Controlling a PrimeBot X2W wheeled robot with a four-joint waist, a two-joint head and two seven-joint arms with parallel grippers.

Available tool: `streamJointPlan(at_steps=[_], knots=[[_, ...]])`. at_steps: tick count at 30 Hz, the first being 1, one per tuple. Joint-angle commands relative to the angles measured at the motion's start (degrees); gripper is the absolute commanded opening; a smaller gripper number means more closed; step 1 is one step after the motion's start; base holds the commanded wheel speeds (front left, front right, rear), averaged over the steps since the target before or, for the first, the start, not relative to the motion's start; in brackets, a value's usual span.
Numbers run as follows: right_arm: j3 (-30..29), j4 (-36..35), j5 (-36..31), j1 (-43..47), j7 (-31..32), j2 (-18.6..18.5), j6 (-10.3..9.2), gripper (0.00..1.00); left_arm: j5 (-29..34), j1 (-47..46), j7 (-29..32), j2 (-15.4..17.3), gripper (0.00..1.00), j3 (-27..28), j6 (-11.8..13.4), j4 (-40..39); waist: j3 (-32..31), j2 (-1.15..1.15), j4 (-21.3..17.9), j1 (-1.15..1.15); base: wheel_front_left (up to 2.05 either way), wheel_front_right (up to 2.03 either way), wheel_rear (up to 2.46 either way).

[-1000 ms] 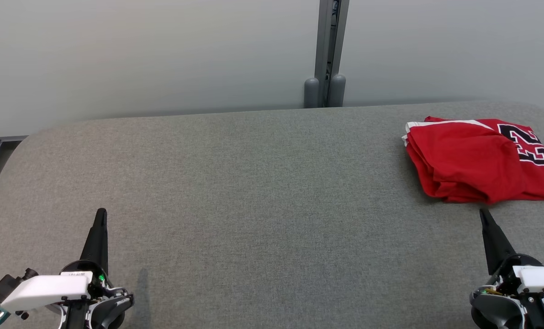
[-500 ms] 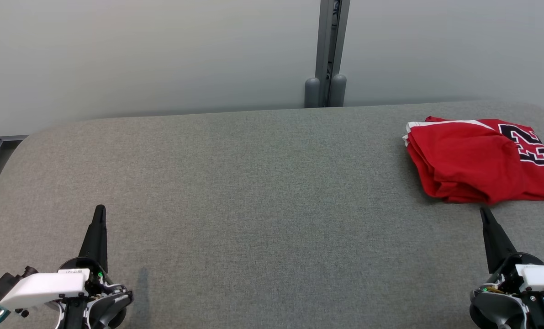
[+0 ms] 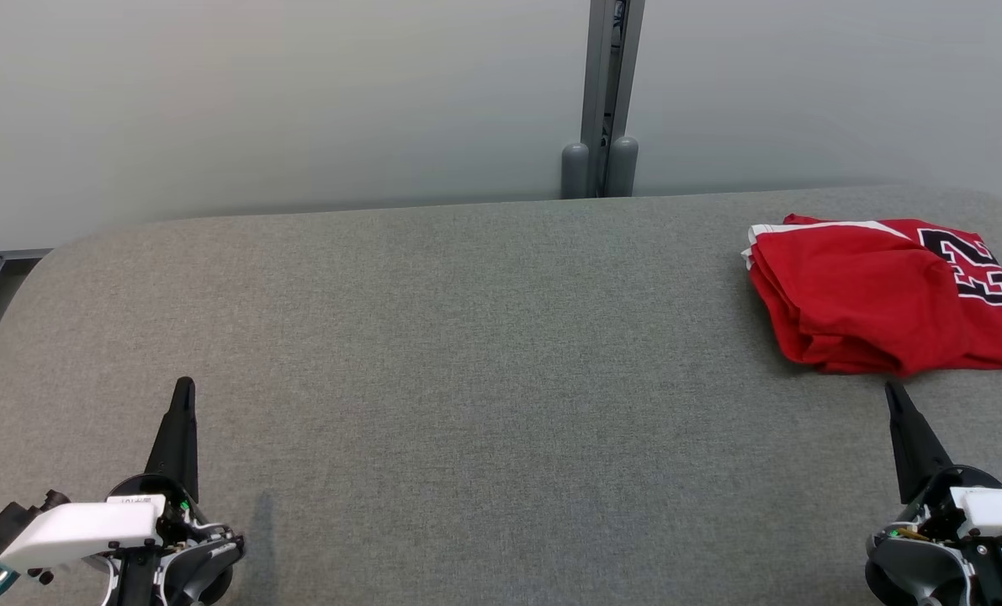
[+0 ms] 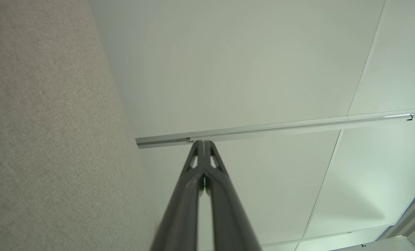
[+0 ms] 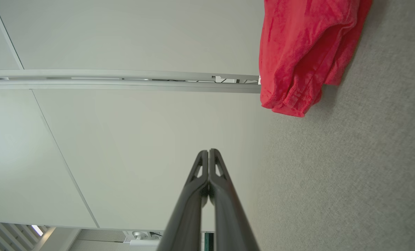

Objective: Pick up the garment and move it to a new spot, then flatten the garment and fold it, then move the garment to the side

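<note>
The garment (image 3: 879, 295) lies at the table's (image 3: 467, 337) far right corner, a red bundle with white trim along its far edge and a black-and-white number print on its right part. It looks folded over itself in several layers, so the folding and the move to the side seem done, judging by how it lies.

The left gripper (image 3: 184, 389) sits near the table's near left edge and the right gripper (image 3: 890, 390) near the near right edge, just short of the garment's near hem. Both have their fingers pressed together with nothing between them, and neither touches the cloth.

The fabric looks soft, light and limp. It would sag and slide open if pinched by the top layer alone. A safer hold is likely through the whole stack at the rounded near fold, or at two corners at once (one per gripper), so the layers travel together.

The lower layers are hidden under the top flap, and the number is partly covered. The garment's right edge runs close to the head view's border. Whether it is a jersey or shorts cannot be told.
</note>
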Motion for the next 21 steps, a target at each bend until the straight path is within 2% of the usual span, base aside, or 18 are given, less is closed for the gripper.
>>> streamJointPlan(at_steps=[1, 21], knots=[[-0.11, 0.13, -0.07, -0.43, 0.33, -0.04, 0.02, 0.0, -0.07, -0.56, 0.2, 0.3, 0.0, 0.23, -0.46, 0.05, 0.0, 0.0, 0.0, 0.0, 0.0, 0.0, 0.0], [-0.23, 0.14, -0.21, -0.45, 0.36, 0.04, 0.02, 0.0, -0.07, -0.56, 0.19, 0.29, 0.0, 0.22, -0.46, 0.04, 0.0, 0.0, 0.0, 0.0, 0.0, 0.0, 0.0]])
